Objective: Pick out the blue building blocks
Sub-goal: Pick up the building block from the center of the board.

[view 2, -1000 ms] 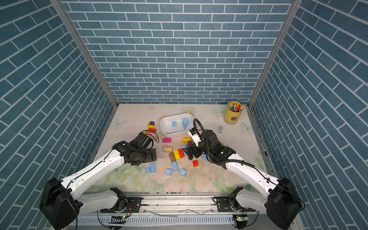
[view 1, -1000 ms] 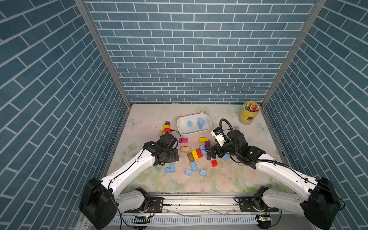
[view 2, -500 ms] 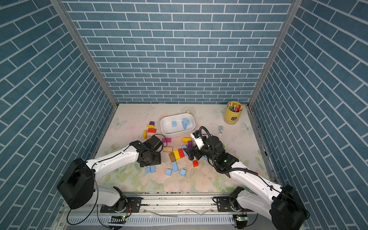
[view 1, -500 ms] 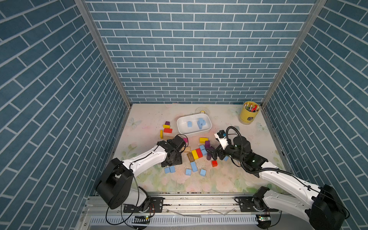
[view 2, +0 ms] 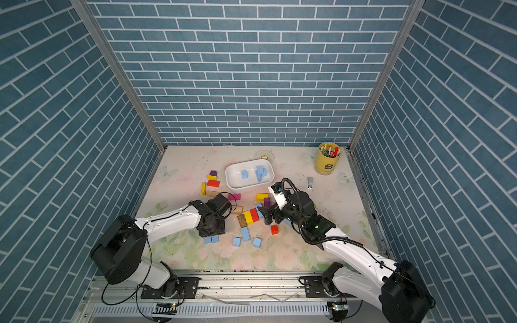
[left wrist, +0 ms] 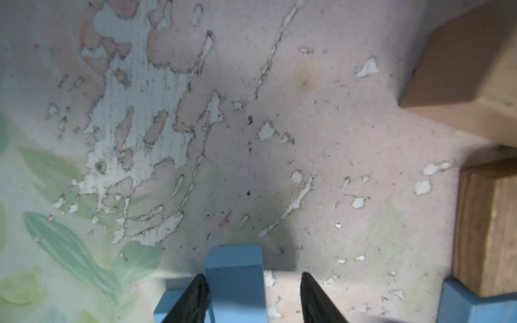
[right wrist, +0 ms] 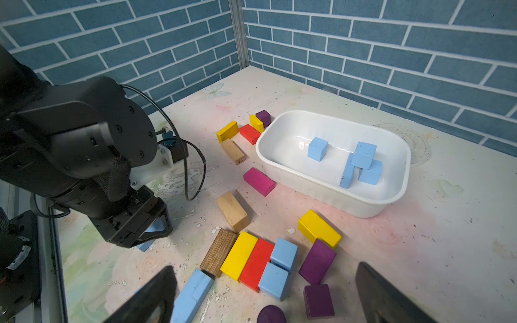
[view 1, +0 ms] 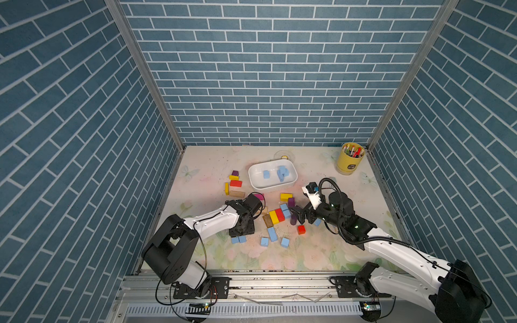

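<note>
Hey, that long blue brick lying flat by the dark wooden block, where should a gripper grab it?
Probably from straight above, pinching the long blue brick across its narrow width at mid-length. It lies flat, with its long sides free at the middle. One end sits close to the dark wooden block, so an endwise grip looks crowded.

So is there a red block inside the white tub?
No, only blue blocks lie in the white tub.

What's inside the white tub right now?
The white tub holds only blue blocks: a lone cube, and a cluster of three with one cube on top. Whatever lies under that cluster is hidden.
</note>
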You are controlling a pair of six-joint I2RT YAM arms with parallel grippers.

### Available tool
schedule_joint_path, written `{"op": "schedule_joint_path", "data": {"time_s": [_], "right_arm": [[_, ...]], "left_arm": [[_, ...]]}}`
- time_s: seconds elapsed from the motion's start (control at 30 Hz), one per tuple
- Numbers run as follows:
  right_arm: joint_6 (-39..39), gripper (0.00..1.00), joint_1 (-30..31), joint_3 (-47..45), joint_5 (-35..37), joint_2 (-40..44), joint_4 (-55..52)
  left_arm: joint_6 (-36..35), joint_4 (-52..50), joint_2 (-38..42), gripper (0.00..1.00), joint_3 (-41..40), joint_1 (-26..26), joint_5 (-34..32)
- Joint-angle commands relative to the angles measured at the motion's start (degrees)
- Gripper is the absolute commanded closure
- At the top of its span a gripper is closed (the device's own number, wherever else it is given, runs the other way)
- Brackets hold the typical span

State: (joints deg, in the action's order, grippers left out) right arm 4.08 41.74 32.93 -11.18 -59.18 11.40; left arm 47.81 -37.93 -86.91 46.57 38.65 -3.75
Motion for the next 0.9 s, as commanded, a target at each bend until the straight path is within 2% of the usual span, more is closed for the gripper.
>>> {"op": "schedule_joint_path", "data": {"time_s": [0.0,0.67,0.87], "right_arm": [[-2.1,0.01,0.15,-0.83,0.71,0.29,1.72],[-2.23,0.01,0.14,-0.76,1.04,-0.3,1.81],[-2.14,0.01,0.15,-1.28,1.25,0.22,2.58]], "left_arm": [[0.01,0.89,-0.96,0.49,-0.77,0.3,-1.03],[0.11,2.05,-1.36,0.81,-1.18,0.29,-0.95],[-1.13,-2.07,2.15,0.84,5.14,0.29,-3.46]]}}
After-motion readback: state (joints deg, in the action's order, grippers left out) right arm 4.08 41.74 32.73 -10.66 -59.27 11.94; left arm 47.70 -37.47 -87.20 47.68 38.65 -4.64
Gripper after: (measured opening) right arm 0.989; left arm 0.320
